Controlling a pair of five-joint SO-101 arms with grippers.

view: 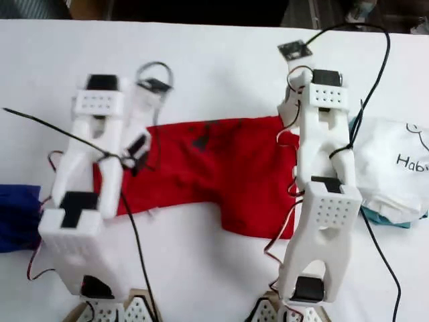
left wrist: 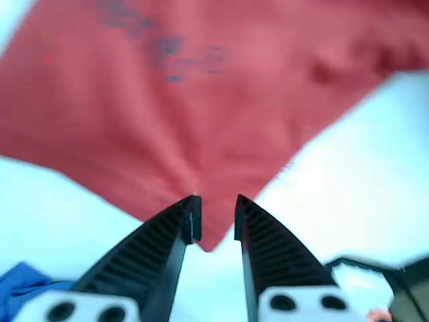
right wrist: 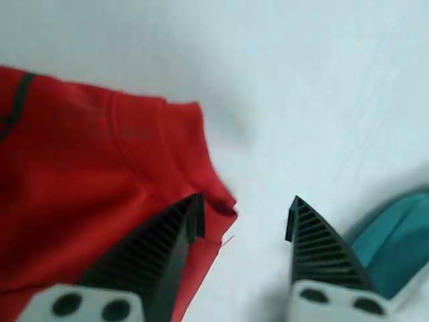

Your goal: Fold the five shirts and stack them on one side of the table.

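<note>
We see the red shirt [view: 214, 168] partly hidden under the left arm [view: 87, 168] and right arm [view: 325, 181]. Picture edges cut the blue shirt [view: 17, 215] and white shirt [view: 395, 161], and the teal shirt [view: 385, 218] is mostly buried.

The high view looks steeply down on the white table [view: 214, 47], with the arms' bases at its near edge. Each wrist view sits close above the table and looks out between its own fingers, those of the left gripper [left wrist: 213, 225] and the right gripper [right wrist: 244, 215]. All three views share the crumpled red cloth shirt [view: 221, 168].
</note>
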